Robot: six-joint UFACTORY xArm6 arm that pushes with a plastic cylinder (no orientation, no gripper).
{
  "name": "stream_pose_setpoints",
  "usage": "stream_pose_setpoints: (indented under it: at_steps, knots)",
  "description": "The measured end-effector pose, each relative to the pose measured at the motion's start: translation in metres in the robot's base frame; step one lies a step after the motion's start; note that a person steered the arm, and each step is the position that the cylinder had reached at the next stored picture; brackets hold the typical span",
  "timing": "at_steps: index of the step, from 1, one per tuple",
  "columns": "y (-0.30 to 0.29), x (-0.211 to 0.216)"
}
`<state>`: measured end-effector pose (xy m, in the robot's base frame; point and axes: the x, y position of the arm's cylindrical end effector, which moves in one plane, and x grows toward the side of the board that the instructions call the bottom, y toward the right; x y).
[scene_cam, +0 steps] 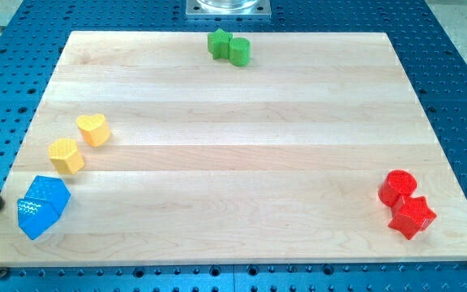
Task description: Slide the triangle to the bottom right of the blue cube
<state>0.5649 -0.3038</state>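
Note:
Two blue blocks touch each other at the board's bottom left. The upper one looks like a cube. The lower one looks like a triangle, though its shape is hard to make out. My dark rod comes in from the view's left edge. My tip is just left of the blue pair, level with the lower block, with a small gap between them.
A yellow heart and another yellow block lie above the blue pair. Two green blocks sit at the top edge. A red cylinder and a red star sit at the bottom right. The wooden board lies on a blue perforated table.

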Motion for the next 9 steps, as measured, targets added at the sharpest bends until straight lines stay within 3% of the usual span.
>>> stream_pose_setpoints:
  at_steps: [2, 7, 9]
  knots:
    - [0.001, 0.045]
    - [0.058, 0.022]
    - [0.056, 0.021]
